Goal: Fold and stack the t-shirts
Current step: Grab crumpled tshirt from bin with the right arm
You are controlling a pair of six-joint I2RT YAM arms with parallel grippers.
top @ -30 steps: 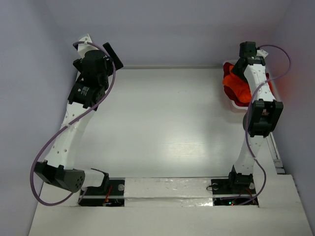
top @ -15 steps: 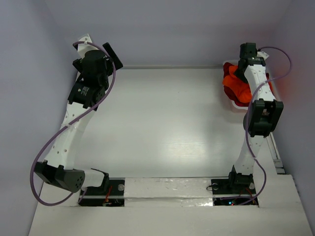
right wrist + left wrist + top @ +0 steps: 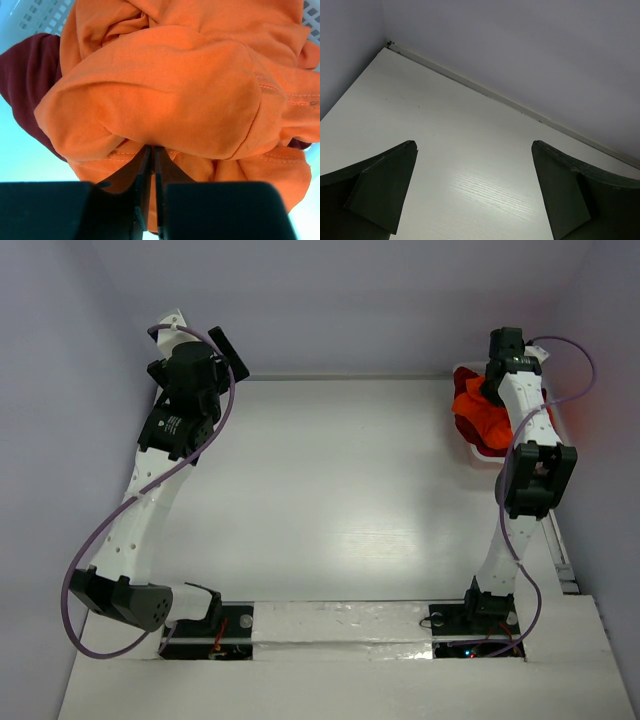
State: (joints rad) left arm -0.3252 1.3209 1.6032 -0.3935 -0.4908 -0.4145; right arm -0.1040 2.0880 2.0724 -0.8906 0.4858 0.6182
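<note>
The task looks barely begun: no shirt lies spread on the surface (image 3: 320, 490), and none is folded or stacked. The orange t-shirt (image 3: 165, 90) sits bunched in the white lattice basket (image 3: 40, 15) at the upper right of the overhead view, on top of a dark red t-shirt (image 3: 22, 75). The right end effector (image 3: 149, 150) is pinched almost shut on a fold of the orange cloth. The left end effector (image 3: 475, 190) hangs wide open at the upper left, holding nothing. Lifting out, spreading, folding and stacking all remain. The surface is smooth and white, enclosed by plain pale lilac-grey walls (image 3: 330, 300).
</note>
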